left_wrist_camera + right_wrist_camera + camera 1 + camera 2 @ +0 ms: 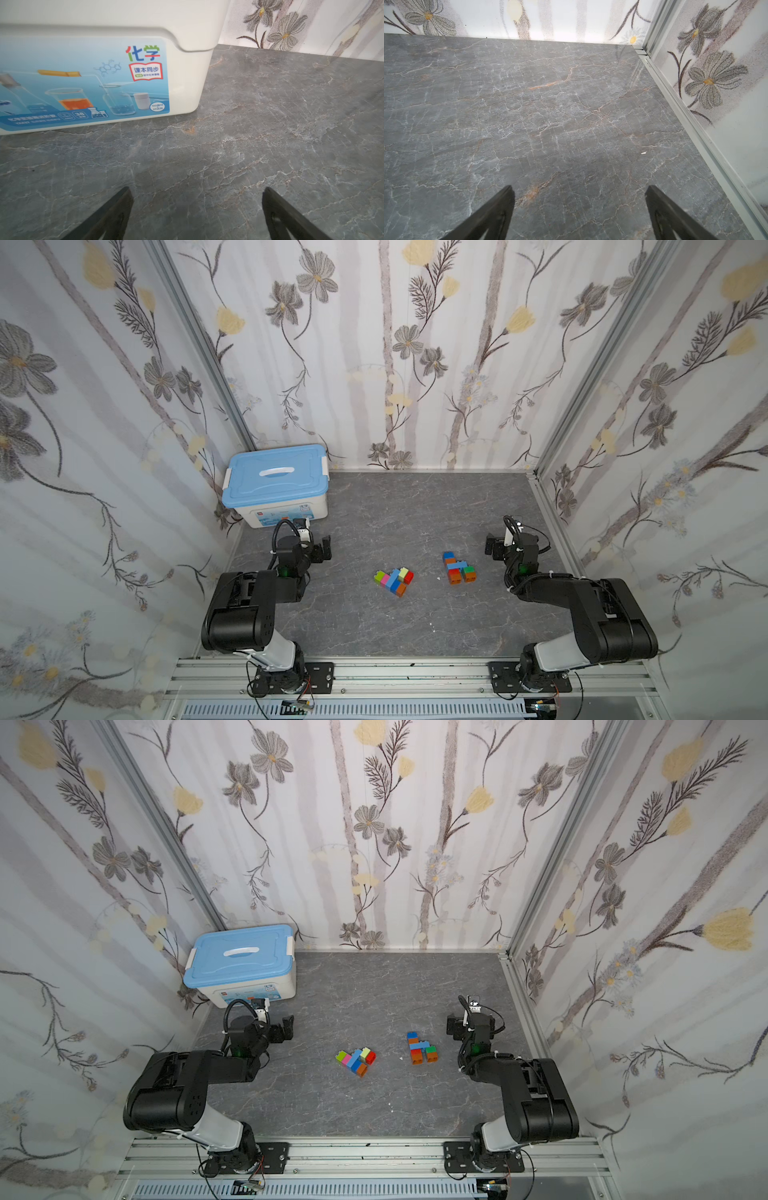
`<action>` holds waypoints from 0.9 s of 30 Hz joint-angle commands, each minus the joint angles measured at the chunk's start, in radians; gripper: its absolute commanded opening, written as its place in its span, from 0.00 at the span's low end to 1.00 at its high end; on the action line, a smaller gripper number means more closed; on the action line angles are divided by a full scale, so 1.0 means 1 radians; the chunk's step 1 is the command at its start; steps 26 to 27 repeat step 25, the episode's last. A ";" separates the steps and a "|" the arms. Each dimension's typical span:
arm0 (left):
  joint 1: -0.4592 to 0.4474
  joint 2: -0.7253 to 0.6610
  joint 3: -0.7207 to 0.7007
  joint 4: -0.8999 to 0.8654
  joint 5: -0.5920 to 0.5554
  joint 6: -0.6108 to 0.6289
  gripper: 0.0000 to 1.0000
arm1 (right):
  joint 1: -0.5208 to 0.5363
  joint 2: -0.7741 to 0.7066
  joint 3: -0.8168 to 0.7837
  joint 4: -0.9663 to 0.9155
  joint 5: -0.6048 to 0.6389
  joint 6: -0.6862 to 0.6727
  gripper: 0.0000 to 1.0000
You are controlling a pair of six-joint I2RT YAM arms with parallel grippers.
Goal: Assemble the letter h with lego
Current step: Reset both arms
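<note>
Grey marble desk (pixel 415 506). Near centre, 2 lego clumps, apart: lime/pink/blue/red/orange clump (pixel 394 580), and blue/orange/green clump (pixel 458 568) to its right. White box (pixel 276 485) w/ blue lid in far-left corner, left gripper (pixel 322 549) just in front. By right edge: right gripper (pixel 492 546). Neither touches lego.

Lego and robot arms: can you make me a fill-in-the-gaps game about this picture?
1. The lego sits in ____ separate clusters on the table.
2. The box has a lid coloured light ____.
3. The left gripper and right gripper are both ____, holding nothing.
4. The box stands nearer the ____ gripper.

Missing words: two, blue, open, left.
</note>
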 commanded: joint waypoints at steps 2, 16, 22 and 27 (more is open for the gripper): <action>0.000 0.000 0.001 0.064 0.024 -0.001 1.00 | 0.002 -0.003 0.012 0.016 -0.033 -0.011 0.99; -0.004 0.000 0.013 0.044 -0.002 -0.006 1.00 | -0.002 0.006 0.037 -0.023 -0.084 -0.026 0.99; -0.005 0.000 0.012 0.044 -0.003 -0.006 1.00 | -0.003 0.004 0.035 -0.022 -0.084 -0.024 0.99; -0.005 0.000 0.013 0.044 -0.003 -0.007 1.00 | -0.002 -0.002 0.025 -0.010 -0.084 -0.025 0.99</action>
